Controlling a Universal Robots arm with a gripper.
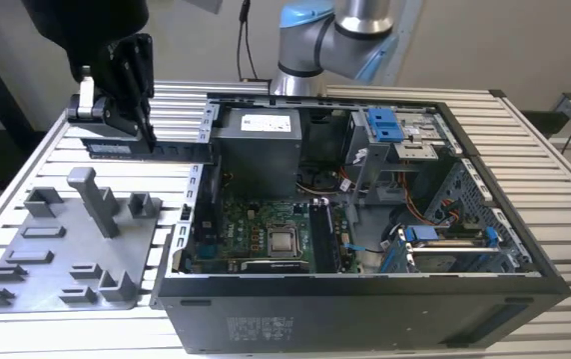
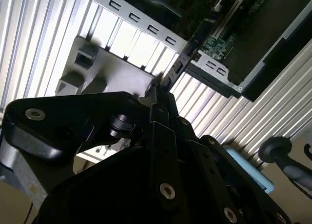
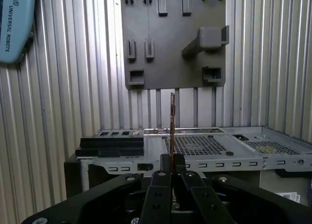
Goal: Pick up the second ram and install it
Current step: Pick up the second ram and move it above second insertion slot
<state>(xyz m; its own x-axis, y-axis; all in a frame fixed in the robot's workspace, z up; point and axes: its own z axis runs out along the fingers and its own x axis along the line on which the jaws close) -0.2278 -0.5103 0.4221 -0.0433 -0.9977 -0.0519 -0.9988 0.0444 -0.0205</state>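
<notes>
My black gripper hangs over the slatted table, on the exterior view's left of the open computer case. It is shut on the second ram, a thin dark stick held level above the table, with its free end reaching the case's side wall. The first wrist view looks along the stick's edge, which rises from between the closed fingers. In the second wrist view the ram points from the gripper toward the case rim. The green board lies inside the case.
A grey fixture plate with upright posts lies on the table below the gripper, also seen as the plate in the first wrist view. The arm's base stands behind the case. Drive cages with blue clips sit in the case's right half in the exterior view.
</notes>
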